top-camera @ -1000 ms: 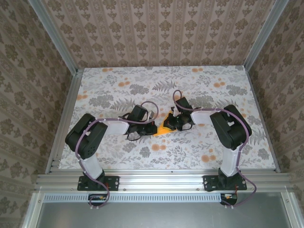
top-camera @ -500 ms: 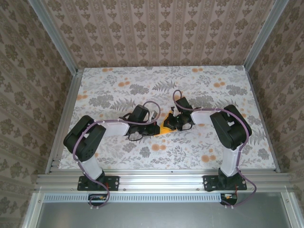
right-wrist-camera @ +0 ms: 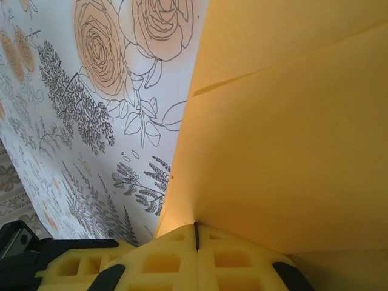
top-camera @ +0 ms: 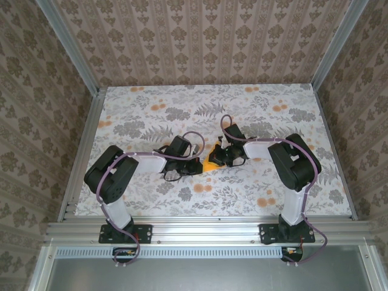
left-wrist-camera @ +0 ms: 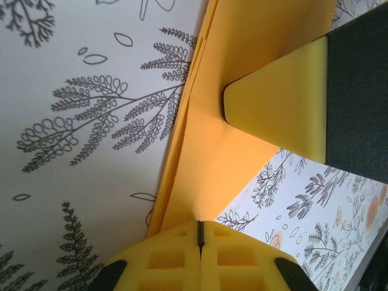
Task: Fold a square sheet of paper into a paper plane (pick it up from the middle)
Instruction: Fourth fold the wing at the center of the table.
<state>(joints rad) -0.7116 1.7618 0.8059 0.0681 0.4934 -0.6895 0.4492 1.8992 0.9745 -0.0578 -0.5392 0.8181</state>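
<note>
Wallpapered panels with a damask print close round the bench (top-camera: pixel 151 121), whose cloth looks smooth and pale, printed with grey ferns and orange blooms.

Starting at the left, my left pincer (left-wrist-camera: pixel 199 233) is fully closed, its tips meeting in a thin dark seam. The paper (left-wrist-camera: pixel 206 139) runs straight into that seam, so I judge it nipped there. The pads (left-wrist-camera: pixel 163 257) are yellow and foam-like, moulded in square cells.

Ahead of those tips the paper fans out towards the far side. It is thin, matte and orange-yellow, already creased into a smaller angular shape, with stacked layer edges along its left side. It sits between the two pincers, low over the cloth.

On the right, my right pincer (right-wrist-camera: pixel 195 235) is closed just as tight, and the paper enters its seam too. A faint fold line crosses the sheet beyond its tips.

What worries me:
- With both pincers clamping one thin sheet, any pull apart could tear it at a crease.
- Soft pads on slick paper could let a layer creep, so the next fold lands crooked.
- Both pincers crowd close together, so a careless swing could knock one against the other.
</note>
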